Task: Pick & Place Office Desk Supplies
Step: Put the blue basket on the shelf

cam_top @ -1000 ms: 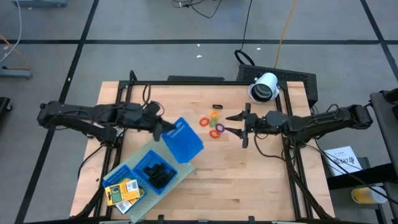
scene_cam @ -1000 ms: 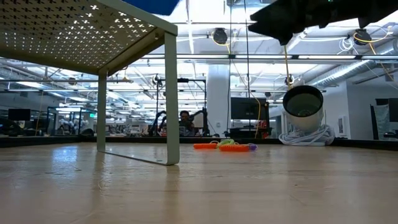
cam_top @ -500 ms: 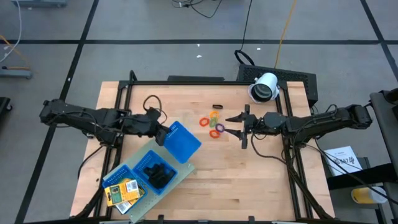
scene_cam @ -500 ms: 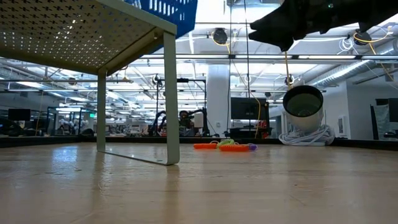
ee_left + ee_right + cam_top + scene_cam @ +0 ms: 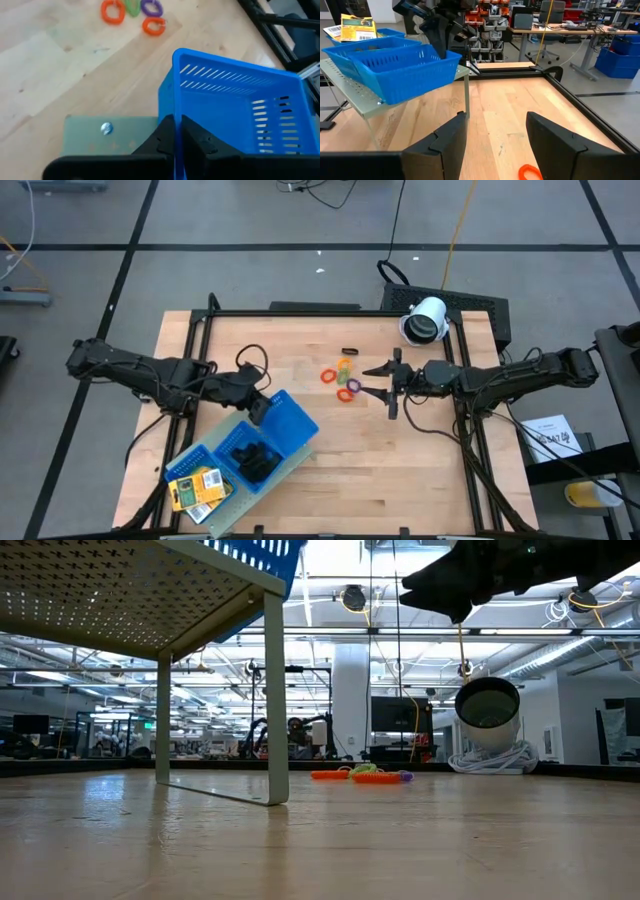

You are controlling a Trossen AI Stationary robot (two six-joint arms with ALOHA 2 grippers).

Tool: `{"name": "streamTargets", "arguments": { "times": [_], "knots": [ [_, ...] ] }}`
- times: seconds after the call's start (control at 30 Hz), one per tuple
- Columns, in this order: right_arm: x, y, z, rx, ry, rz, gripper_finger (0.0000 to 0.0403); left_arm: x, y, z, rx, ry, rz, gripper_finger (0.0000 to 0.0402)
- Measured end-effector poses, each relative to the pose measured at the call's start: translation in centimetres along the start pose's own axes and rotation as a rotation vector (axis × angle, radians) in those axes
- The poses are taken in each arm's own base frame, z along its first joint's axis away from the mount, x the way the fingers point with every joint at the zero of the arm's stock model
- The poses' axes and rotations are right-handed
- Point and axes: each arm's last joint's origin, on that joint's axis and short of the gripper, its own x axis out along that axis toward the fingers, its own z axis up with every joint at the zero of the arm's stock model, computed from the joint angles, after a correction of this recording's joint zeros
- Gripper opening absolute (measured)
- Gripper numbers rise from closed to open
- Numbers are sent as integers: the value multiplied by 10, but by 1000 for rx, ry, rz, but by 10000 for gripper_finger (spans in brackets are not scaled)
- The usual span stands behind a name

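Wood makes up the table (image 5: 340, 470), and a workshop is seen behind it in the low view. Near the table's front left corner, a grey rack (image 5: 290, 463) is stood on thin legs. On the rack, two blue bins are kept, and a third is being lowered onto it by the left gripper. The yellow packs (image 5: 195, 488) are held in the bin at the far end from the rings, and the black clips (image 5: 252, 460) are piled in the middle bin. The end bin (image 5: 285, 423) nearest the rings is seen with nothing in it; it is likely meant for them.

The rings (image 5: 342, 380) are left loose on the wood, well apart from the bins, toward the white device (image 5: 426, 321). A small dark piece (image 5: 349, 352) is seen just past them.

The left gripper (image 5: 176, 134) is pressed together on the end bin's wall, likely so the bin can be set down on the rack.

The right gripper (image 5: 385, 380) is held just beside the rings, on the side away from the bins. Its jaws are spread wide and nothing is held or touched. From there the rings can probably be reached next.
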Motion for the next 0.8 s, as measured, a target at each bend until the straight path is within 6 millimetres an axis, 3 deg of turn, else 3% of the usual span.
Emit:
{"name": "streamTargets", "arguments": {
  "times": [0.3,0.57,0.8],
  "knots": [
    [0,0,0,-3,1,0,196,-3,-3,-13,-24,59,9,26],
    [0,0,0,-4,1,0,196,-4,-7,-18,-2,73,-13,8],
    [0,0,0,-4,4,0,196,-5,-8,-21,8,89,-13,75]
  ]
}}
